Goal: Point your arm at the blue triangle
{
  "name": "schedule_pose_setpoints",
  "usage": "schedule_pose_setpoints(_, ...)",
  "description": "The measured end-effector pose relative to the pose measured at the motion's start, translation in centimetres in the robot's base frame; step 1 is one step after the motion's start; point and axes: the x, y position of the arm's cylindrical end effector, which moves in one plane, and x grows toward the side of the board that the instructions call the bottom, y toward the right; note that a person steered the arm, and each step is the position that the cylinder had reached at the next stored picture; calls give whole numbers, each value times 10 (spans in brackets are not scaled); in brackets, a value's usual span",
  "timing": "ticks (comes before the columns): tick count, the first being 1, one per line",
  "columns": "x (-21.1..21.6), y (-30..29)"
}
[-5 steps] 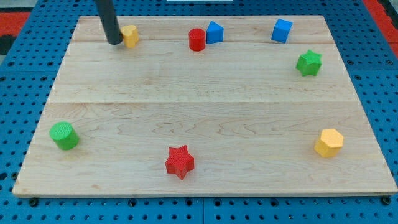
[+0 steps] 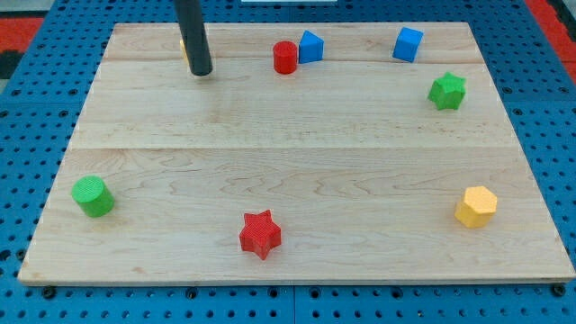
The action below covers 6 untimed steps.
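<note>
The blue triangle sits near the view's top, just right of a red cylinder that it touches or nearly touches. My tip rests on the board at the view's upper left, well to the left of the red cylinder and the blue triangle. The rod hides most of a small yellow block; only a sliver shows at the rod's left edge.
A blue cube lies at the top right, a green star below it. A yellow hexagonal block is at the lower right, a red star at the bottom centre, a green cylinder at the lower left. The wooden board sits on a blue pegboard.
My tip has moved to the view's right and slightly down, passing from the yellow block's left side to in front of it. The blocks have not visibly moved.
</note>
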Motion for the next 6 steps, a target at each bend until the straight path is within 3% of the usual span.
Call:
schedule_pose_setpoints(1, 18, 42)
schedule_pose_setpoints(2, 46, 122)
schedule_pose_setpoints(3, 44, 184)
schedule_pose_setpoints(4, 3, 193)
schedule_pose_setpoints(6, -27, 200)
